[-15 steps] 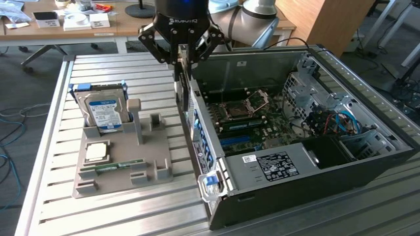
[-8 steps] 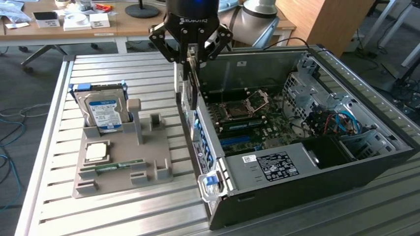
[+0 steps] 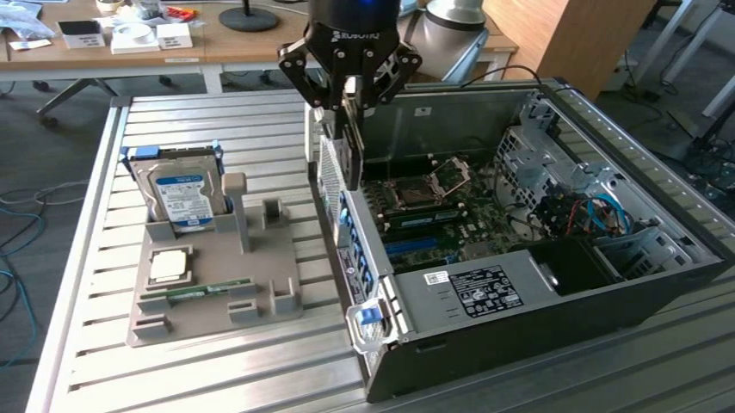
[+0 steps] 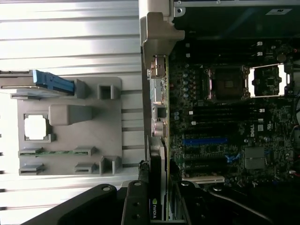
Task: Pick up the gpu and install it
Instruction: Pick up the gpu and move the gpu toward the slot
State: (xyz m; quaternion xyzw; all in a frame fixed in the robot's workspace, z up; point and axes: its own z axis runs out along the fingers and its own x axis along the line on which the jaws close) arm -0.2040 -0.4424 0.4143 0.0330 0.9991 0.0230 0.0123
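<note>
Gpu (image 3: 353, 142) (image 4: 159, 136) hangs upright on its edge from the hand (image 3: 350, 103) (image 4: 159, 206), and we see the fingers (image 4: 136, 201) clamped on it from both sides. It sits low over the open computer case (image 3: 643, 284), at the wall of the case on the exterior view's left, just beside the perforated rear panel (image 3: 333, 176).

From the wrist view we look down along its thin green edge, with its silver bracket (image 4: 157, 28) running along the case wall. It lies at the border of the motherboard (image 3: 460, 206) (image 4: 225, 126), apart from the blue slot (image 4: 205, 140) and well apart from the open processor socket (image 4: 227, 84). Its lower edge does not touch the board.

On the slatted metal surface (image 3: 230, 370) (image 4: 70, 33) beside the case rests a grey holder tray (image 3: 219, 310) (image 4: 70, 136). In it a hard drive (image 3: 184, 194) (image 4: 51, 82) stands upright, a processor chip (image 3: 170, 265) (image 4: 36, 127) lies flat, and a slim RAM stick (image 3: 206, 291) (image 4: 56, 152) lies in its groove.
</note>
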